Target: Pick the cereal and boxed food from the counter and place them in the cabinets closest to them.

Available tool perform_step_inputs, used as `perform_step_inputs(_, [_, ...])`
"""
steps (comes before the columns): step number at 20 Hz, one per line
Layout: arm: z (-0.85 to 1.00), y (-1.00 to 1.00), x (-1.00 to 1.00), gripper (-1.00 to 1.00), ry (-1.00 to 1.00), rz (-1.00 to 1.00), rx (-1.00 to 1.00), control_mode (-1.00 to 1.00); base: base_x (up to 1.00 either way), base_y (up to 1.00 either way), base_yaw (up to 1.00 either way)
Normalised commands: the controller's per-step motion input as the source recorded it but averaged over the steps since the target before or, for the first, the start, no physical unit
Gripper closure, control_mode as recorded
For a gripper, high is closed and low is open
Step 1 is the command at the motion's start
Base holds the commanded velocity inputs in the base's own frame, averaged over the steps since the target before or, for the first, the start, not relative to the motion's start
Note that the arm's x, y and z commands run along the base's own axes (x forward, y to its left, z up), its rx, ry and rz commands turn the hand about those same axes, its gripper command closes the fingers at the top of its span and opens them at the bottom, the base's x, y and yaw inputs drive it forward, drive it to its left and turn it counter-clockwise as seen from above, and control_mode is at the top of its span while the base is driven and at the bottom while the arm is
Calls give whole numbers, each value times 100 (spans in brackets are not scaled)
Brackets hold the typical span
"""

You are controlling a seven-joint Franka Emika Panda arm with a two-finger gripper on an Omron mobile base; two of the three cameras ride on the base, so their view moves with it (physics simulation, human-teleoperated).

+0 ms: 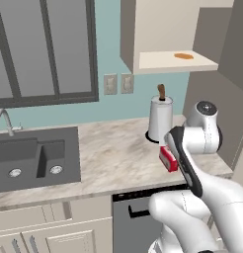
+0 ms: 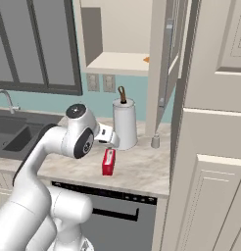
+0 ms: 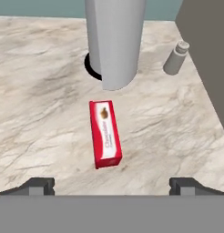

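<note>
Red and white, one boxed food carton lies flat on the marbled bench, just in front of the single tall paper-towel roll, with one small grey shaker well off to its side. The tool hangs above the box with its two fingertips spread wide apart, holding nothing. One wall cabinet stands open above, an orange item on its shelf.

A white paper towel roll stands near a small grey shaker, a dark sink well apart.
</note>
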Motion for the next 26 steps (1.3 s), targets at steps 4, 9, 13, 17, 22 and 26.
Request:
perform_step_inputs(4, [-31,0,5,-100,10,0,0,-100,0,0,0])
perform_step_inputs(9, [-26,0,6,-100,8,0,0,-100,0,0,0])
perform_step_inputs(13, [-24,0,7,-100,7,0,0,-100,0,0,0])
perform_step_inputs(17, [-24,0,11,-100,7,0,2,-100,0,0,0])
perform_step_inputs(22, [-22,0,17,-100,2,1,1,-100,0,0,0])
perform_step_inputs(26, [-16,0,13,-100,-3,1,0,-100,0,0,0])
